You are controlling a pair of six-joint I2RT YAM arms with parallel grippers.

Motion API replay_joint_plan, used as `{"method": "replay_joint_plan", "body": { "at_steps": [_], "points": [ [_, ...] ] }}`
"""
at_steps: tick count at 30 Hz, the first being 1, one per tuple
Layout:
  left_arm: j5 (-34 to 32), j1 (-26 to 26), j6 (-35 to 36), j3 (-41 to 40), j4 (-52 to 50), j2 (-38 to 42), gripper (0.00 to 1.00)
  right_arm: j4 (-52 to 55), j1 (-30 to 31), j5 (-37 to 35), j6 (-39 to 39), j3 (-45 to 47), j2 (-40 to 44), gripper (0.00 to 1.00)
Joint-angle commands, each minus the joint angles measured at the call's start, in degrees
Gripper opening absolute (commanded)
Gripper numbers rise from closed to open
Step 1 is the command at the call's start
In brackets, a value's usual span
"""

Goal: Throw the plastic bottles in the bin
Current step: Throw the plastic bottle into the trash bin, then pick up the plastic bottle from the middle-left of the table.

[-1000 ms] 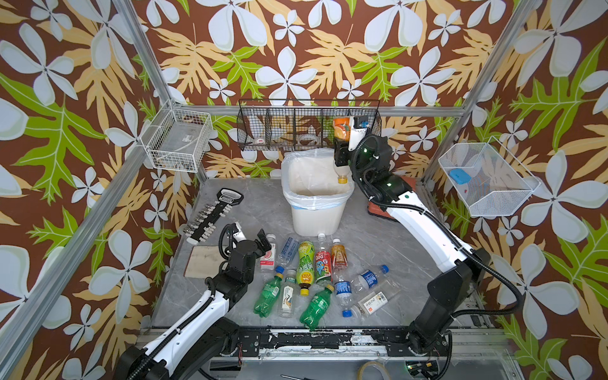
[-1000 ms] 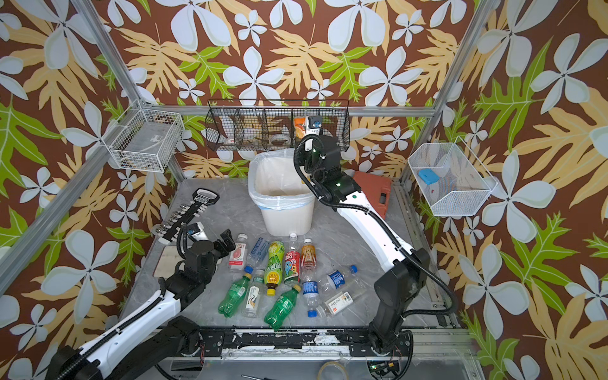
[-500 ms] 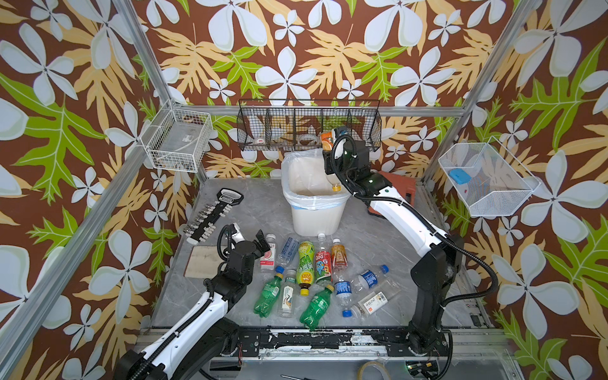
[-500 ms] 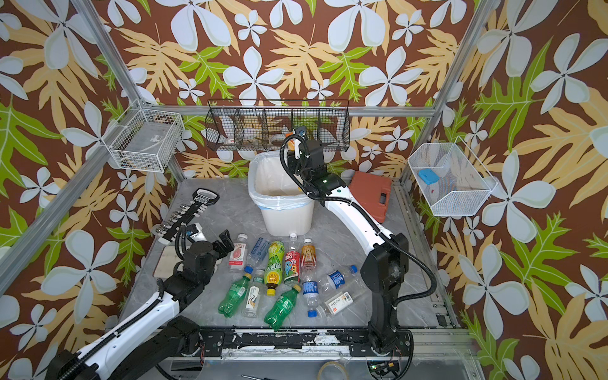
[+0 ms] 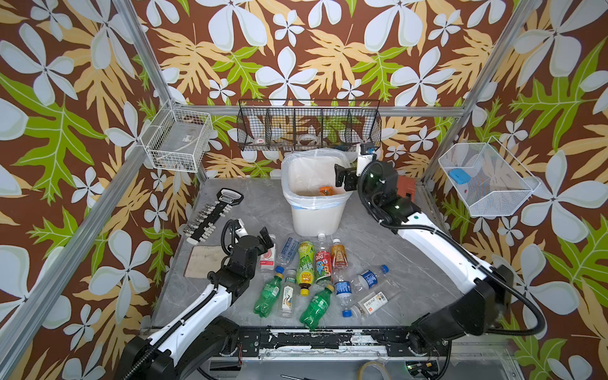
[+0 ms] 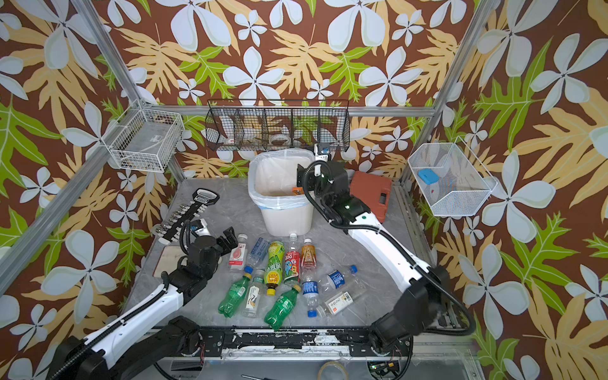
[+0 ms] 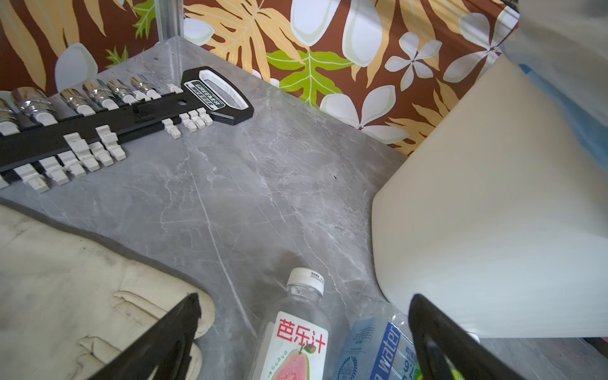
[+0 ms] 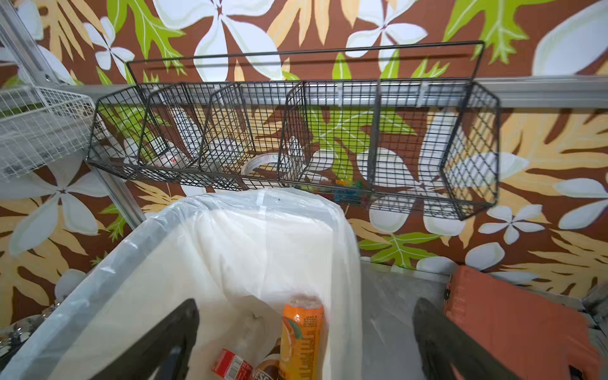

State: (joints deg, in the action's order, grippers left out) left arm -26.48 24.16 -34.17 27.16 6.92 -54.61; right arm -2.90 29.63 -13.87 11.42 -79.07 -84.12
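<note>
Right wrist view: right gripper, jaws spread wide with nothing between them, over the bin; an orange-label bottle lies inside it. Both top views: bin at 12 o'clock of the table, right gripper at its 3 o'clock rim; the other plastic bottles lie flat at the bin's 6 o'clock; left gripper at the cluster's 10 o'clock, jaws apart, empty, near a guava bottle.

Left pincer and right pincer wide open.
</note>
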Motion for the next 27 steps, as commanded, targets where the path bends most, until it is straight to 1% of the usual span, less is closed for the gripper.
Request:
{"method": "replay_joint_plan", "body": {
  "at_steps": [1,4,8,13,17,20,22,25,27],
  "points": [
    [1.9,-0.1,-0.6,0.7,2.5,-1.5,1.0,-5.0,-0.5,-5.2,3.8,11.4,7.7,1.0],
    [2.8,-0.1,-1.1,1.4,2.2,-2.5,1.0,-3.4,-2.0,-6.0,8.3,21.3,13.0,1.0],
    [3.8,-0.1,-0.8,1.8,2.1,-3.5,1.0,0.1,-2.8,-7.0,11.2,26.8,15.6,1.0],
    [6.1,-0.1,-0.9,2.5,0.2,-4.8,1.0,0.4,-2.9,-7.0,11.6,27.1,15.7,1.0],
    [8.0,-0.1,-0.2,3.9,-4.2,-5.4,1.0,0.2,-2.9,-6.0,11.8,25.9,14.6,1.0],
    [10.5,-0.1,2.0,4.7,-6.4,-6.2,0.99,-0.2,-2.9,-6.1,11.5,25.8,13.7,0.99],
    [10.9,-0.1,2.7,6.5,-10.4,-8.2,0.99,-0.5,-2.9,-5.8,11.9,25.7,13.3,1.0],
    [9.2,-0.1,2.8,10.1,-17.0,-12.5,0.98,-0.8,-2.9,-4.9,11.9,25.6,12.9,1.0],
    [8.4,-0.1,3.4,11.1,-18.2,-15.6,0.97,-1.4,-2.9,-5.4,11.9,26.0,12.8,1.0]
  ]
}}
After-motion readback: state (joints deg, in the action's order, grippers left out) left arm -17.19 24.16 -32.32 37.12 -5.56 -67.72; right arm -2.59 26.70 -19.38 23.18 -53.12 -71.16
